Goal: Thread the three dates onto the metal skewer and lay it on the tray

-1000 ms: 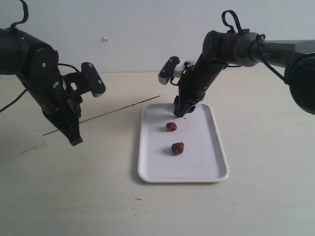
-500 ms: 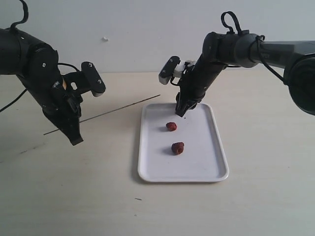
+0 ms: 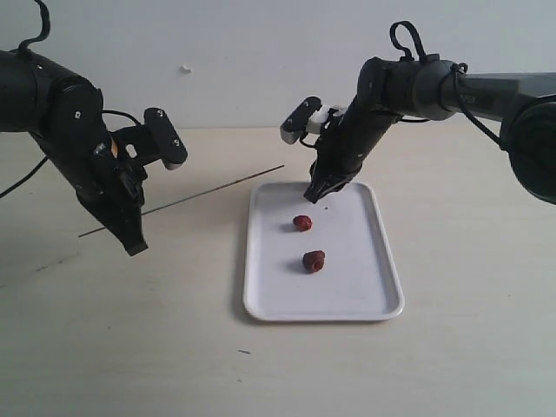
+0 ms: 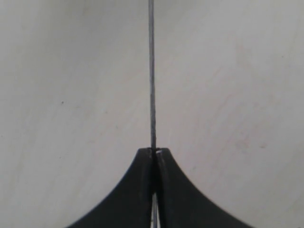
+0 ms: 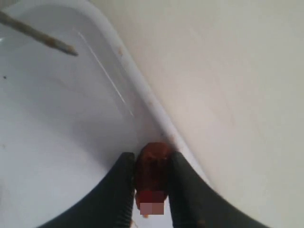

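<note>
1. Right gripper (image 3: 316,193): fingers closed partway, clamping the first date (image 5: 153,167) on both sides. The date fills the gap between the fingertips and its rounded end sticks out past them. The gripper points downward over the far end of the tray (image 3: 347,300), near the tray's far rim.

2. First date: dark red-brown and wrinkled, held in the right gripper as above. In the right wrist view it sits just inside the tray's white rim (image 5: 142,90).

3. Left gripper (image 3: 133,243): fingers pressed together on the skewer (image 3: 208,195) with no gap visible between them. It is well to the left of the tray, above the table (image 3: 452,347).

4. Skewer: a thin grey rod, held near one end. A short tail sticks out behind the left gripper. The long part slants toward the tray, and its tip (image 5: 69,49) ends near the tray's far left corner, apart from the first date.

5. Second date (image 3: 301,223): lies on the tray's floor, in the far half.

6. Third date (image 3: 314,261): lies on the tray's floor, near the middle, just nearer than the second date and apart from it.

7. Tray: white, flat on the table, with its long side running front to back.
</note>
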Available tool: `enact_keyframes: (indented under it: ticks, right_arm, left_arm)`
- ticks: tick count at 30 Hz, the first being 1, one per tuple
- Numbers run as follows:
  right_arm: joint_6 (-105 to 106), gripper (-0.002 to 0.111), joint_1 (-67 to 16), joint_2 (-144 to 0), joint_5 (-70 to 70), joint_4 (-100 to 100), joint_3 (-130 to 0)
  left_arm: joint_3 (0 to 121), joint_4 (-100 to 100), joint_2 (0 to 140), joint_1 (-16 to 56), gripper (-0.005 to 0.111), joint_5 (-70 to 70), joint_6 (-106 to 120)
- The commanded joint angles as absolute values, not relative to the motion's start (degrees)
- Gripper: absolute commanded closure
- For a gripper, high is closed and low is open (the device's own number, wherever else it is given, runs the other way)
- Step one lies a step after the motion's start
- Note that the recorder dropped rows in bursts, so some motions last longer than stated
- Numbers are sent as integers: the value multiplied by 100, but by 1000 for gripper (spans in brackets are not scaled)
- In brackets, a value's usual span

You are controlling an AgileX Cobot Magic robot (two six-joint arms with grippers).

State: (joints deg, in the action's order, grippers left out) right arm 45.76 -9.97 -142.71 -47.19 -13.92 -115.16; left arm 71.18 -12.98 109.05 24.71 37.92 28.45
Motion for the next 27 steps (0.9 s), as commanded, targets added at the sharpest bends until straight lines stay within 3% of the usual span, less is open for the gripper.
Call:
enact_keyframes:
  ticks: [1,11,18,27]
  right_arm:
    - [4338,85,-1000,-14293,-4680,-1338,-11527]
    - [3560,85,-911,-13513,-5419,-1596,-11527]
    - [4018,85,69,-13108,-6900,-4309,-11527]
    - [4194,85,639,-13127,-6996,-5834,-11527]
  left_arm:
    - [7132,-1295,10906,2462,107,3656,2798]
    - [7132,-1283,10906,2462,107,3334,2798]
    - [7132,-1283,10997,2431,107,2419,2798]
    - [6604,-1027,10997,1957,107,881,3232]
